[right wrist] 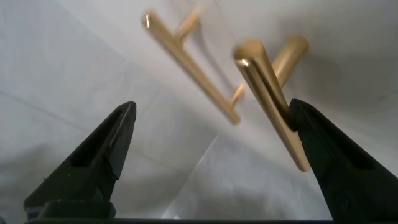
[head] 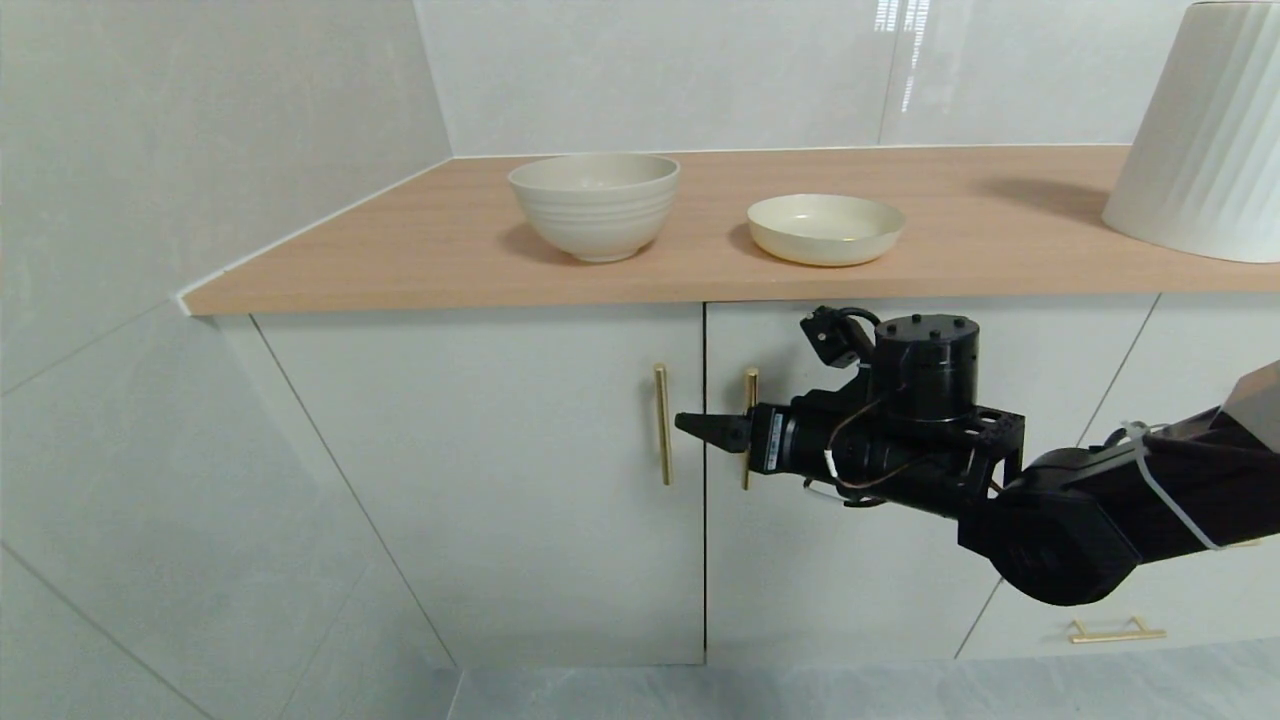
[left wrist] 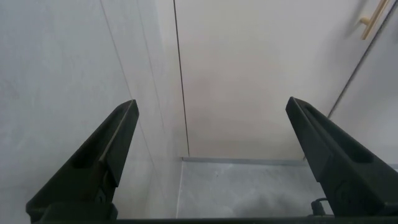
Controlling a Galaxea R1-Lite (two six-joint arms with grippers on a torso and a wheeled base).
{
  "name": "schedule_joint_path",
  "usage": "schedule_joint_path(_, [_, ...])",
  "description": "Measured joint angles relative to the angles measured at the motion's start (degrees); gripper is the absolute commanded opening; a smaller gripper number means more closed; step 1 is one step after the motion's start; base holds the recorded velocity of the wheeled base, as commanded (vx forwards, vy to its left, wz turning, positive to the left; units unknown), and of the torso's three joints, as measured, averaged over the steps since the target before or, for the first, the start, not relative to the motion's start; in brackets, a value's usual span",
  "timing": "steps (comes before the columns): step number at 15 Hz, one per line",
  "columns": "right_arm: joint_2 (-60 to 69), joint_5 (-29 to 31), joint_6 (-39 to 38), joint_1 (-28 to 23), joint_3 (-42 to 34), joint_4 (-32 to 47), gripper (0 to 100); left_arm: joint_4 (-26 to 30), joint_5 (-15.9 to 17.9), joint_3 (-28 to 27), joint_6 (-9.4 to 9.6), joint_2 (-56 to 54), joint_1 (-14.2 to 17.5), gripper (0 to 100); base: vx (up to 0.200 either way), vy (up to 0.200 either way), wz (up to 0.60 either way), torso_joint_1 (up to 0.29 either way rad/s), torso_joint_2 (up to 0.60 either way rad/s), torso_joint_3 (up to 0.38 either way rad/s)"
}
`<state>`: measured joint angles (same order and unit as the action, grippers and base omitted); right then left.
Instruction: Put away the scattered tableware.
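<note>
A cream ribbed bowl [head: 595,205] and a shallow cream plate [head: 826,228] stand side by side on the wooden counter [head: 420,260]. Below them, my right gripper [head: 705,427] is at the cabinet's two upright gold handles. It covers part of the right door's handle [head: 749,392], and its tip points toward the left door's handle [head: 661,425]. In the right wrist view the right gripper [right wrist: 212,107] is open, with the nearer handle [right wrist: 267,93] between the fingers, close to one finger [right wrist: 329,162]. My left gripper [left wrist: 211,107] is open, holds nothing, and faces a cabinet door low down.
A large white ribbed shade-like object [head: 1200,140] stands on the counter's right end. Both cabinet doors [head: 500,480] are closed. A small horizontal gold handle [head: 1115,632] is at the lower right. A tiled wall closes off the left side, with grey floor [left wrist: 249,193] below.
</note>
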<state>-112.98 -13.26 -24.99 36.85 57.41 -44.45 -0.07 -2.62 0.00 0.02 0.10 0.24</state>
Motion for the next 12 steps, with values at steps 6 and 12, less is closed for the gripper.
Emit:
schedule_joint_path(6, [1.21,-3.21,0.28,1.15,-6.03,-7.3,100,0.0,0.0,0.0,0.0,0.0,-0.02,100,0.0,0.0,0.0,0.0,0.0,0.0])
schedule_joint_path(12, [3.69,-11.09,0.69,1.71,-12.45,-12.48,100,0.0,0.0,0.0,0.0,0.0,0.0,100,0.0,0.0,0.0,0.0,0.0,0.0])
